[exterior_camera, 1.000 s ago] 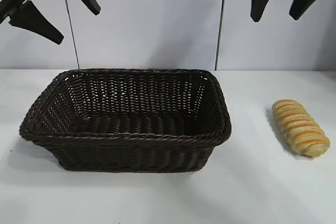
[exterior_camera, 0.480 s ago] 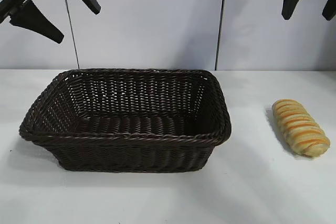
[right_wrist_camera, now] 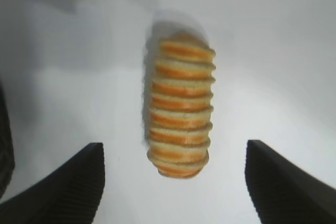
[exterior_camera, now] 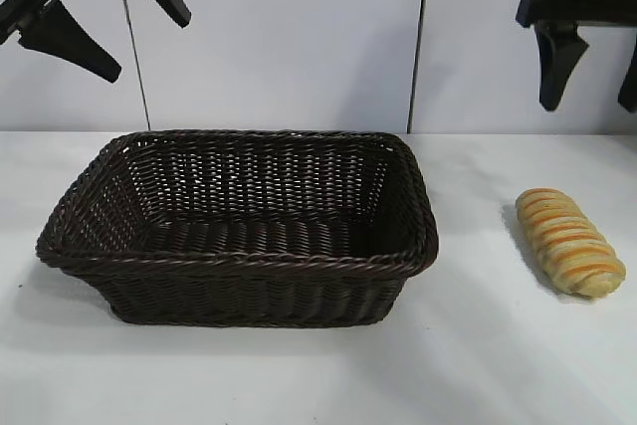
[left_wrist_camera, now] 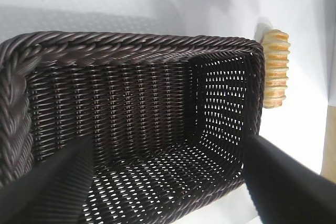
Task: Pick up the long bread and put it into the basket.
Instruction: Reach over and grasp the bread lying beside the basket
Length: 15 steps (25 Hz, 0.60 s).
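The long bread, golden with orange-brown stripes, lies on the white table to the right of the basket. The basket is dark brown wicker and has nothing in it. My right gripper hangs open high above the bread, apart from it. In the right wrist view the bread lies lengthwise between the spread fingers of the right gripper, well below them. My left gripper is open and raised at the upper left, above the basket's left end. Its wrist view looks into the basket, with the bread beyond the far wall.
A white table carries both things, with bare surface in front of the basket and around the bread. A pale wall with a dark vertical seam stands behind.
My right gripper has moved to the right and come lower, now over the bread. The left gripper, the basket and the bread have not moved.
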{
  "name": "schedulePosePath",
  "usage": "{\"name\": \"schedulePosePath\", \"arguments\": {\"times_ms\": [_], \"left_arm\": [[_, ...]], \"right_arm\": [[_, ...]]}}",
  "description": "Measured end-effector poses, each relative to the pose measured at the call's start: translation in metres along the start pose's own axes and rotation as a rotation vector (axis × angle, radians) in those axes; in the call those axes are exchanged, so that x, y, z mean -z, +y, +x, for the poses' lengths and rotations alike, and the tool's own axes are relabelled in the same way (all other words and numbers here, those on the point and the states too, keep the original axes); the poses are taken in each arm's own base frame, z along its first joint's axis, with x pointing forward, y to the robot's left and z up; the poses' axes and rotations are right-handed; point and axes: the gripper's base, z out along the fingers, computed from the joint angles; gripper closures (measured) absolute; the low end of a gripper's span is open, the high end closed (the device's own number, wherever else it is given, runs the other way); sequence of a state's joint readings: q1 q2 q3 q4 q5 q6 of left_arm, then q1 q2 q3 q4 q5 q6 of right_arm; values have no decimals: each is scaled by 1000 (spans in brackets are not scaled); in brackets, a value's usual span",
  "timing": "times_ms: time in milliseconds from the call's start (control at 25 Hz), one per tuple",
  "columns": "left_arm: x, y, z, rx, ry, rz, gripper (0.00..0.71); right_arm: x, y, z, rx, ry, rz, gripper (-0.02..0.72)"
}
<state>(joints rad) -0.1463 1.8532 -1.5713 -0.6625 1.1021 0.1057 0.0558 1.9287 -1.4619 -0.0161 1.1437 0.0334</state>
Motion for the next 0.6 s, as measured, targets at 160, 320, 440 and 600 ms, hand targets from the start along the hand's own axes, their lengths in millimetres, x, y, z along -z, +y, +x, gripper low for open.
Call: {"name": "schedulePosePath", "arguments": {"times_ms": [160,320,440,600], "left_arm": [[0,0,0,0,-1,0,139],[0,0,0,0,-1,0,139],[0,0,0,0,-1,0,139],[0,0,0,0,-1,0,139]], "right_arm": [[-16,-2,4,12,-21,19,164],[-25,-4,7,30,-44,43,164],[-27,-4,4,38,-82,52,164],[-26,-4,1,40,-117,51,164]]}}
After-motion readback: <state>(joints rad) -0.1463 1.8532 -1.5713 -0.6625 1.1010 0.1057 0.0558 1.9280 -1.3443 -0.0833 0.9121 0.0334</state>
